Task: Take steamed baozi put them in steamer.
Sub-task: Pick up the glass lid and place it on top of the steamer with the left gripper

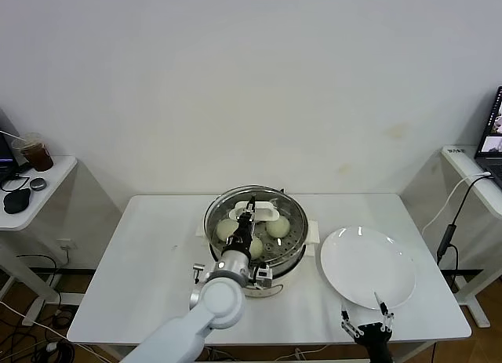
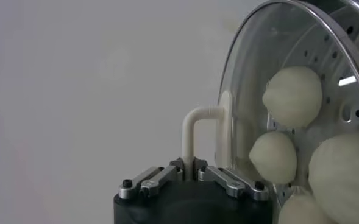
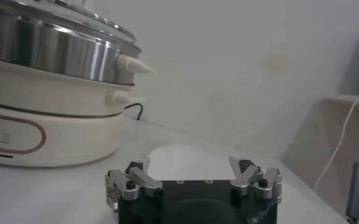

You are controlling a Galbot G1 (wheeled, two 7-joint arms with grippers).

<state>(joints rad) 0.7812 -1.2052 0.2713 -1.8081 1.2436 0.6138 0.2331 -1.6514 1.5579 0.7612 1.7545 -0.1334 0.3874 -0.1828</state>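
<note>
The steamer (image 1: pixel 295 256), a shiny steel pot on a white base, stands mid-table. Several cream-white baozi (image 1: pixel 226 229) lie on its perforated tray, seen through the round glass lid (image 1: pixel 292 208) that covers the pot. My left gripper (image 1: pixel 249 215) is above the pot, shut on the lid's white handle (image 1: pixel 264 214). The left wrist view shows the fingers (image 2: pixel 179 165) clamped on the handle (image 2: pixel 193 125), with the lid (image 2: pixel 246 79) and baozi (image 2: pixel 293 96) beyond. My right gripper (image 1: pixel 367 321) is open and empty, low at the table's front right; it also shows in the right wrist view (image 3: pixel 194 176).
A bare white plate (image 1: pixel 367 266) lies right of the steamer, just beyond my right gripper. The right wrist view shows the steamer (image 3: pixel 51 55) and the plate (image 3: pixel 191 159). Side tables stand at both sides, and a cable (image 1: pixel 451 230) hangs at the right.
</note>
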